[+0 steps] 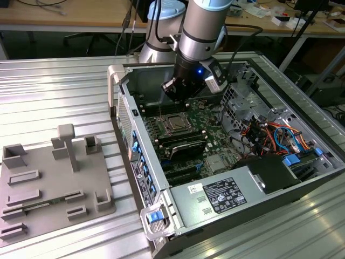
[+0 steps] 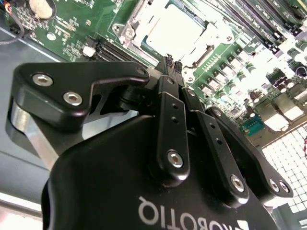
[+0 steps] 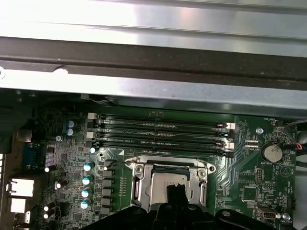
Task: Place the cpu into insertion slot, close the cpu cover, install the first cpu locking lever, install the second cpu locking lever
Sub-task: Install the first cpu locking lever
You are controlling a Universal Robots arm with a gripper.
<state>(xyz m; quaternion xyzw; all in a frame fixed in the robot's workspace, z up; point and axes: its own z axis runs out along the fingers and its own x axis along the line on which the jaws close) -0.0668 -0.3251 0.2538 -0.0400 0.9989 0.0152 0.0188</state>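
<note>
Inside the computer case (image 1: 148, 86), the gripper (image 2: 171, 63) is pressed together above the covered cpu (image 3: 169, 181); force should be applied gently downward.

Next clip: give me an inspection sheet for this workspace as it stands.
Surface: ribbed metal table, open computer case lying on it.
Job's things: cpu seated on the motherboard, cpu cover flat around it.
Clutter: grey fixture tray at the exterior view's left of the case.
Hand: shut, nothing seen in it, hovering over the cpu.
Cables: coloured bundle inside the case.
Surroundings: workbenches behind.
</note>
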